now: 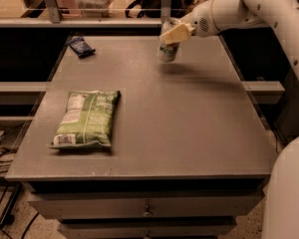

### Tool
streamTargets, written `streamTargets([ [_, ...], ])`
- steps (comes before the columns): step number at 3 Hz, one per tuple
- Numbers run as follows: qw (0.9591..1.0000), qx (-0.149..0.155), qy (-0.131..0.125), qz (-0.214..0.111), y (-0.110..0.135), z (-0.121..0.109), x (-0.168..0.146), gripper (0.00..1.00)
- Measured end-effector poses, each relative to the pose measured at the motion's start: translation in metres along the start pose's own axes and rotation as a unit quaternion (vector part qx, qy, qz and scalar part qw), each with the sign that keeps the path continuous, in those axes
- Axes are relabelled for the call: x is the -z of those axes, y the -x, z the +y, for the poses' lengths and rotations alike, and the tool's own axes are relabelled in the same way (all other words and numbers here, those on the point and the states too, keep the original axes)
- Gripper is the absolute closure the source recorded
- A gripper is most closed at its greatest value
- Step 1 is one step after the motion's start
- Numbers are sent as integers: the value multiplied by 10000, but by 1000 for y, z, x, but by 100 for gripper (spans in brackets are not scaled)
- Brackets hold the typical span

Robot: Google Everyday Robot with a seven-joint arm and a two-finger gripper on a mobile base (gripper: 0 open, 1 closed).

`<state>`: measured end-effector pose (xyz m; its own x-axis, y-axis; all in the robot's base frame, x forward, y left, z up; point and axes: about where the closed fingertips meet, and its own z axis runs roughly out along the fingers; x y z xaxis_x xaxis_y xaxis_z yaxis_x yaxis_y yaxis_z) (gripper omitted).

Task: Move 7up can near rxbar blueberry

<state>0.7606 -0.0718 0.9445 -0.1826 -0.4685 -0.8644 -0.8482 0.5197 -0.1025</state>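
Dim, warm light falls from above on the flat grey bench (189, 133). Near its far edge the cream two-finger gripper (172, 36), jaws clamped on the small silver-white 7up can (168, 51), throws a soft shadow rightward. The floor beyond glows brighter orange.

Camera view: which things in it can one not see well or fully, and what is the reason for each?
7up can: its middle is covered by the gripper, which grips it over the table's far side; the logo is blurred.
rxbar blueberry, far left corner: too small to read its print.
Green chip bag: text blurred.
Robot arm: cut off by the top and right edges.
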Motion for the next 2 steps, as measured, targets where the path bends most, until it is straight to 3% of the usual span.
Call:
streamTargets([
  [1, 9984, 248, 390, -326, 37, 29, -32, 100],
  [2, 9952, 575, 672, -407, 63, 54, -62, 100],
])
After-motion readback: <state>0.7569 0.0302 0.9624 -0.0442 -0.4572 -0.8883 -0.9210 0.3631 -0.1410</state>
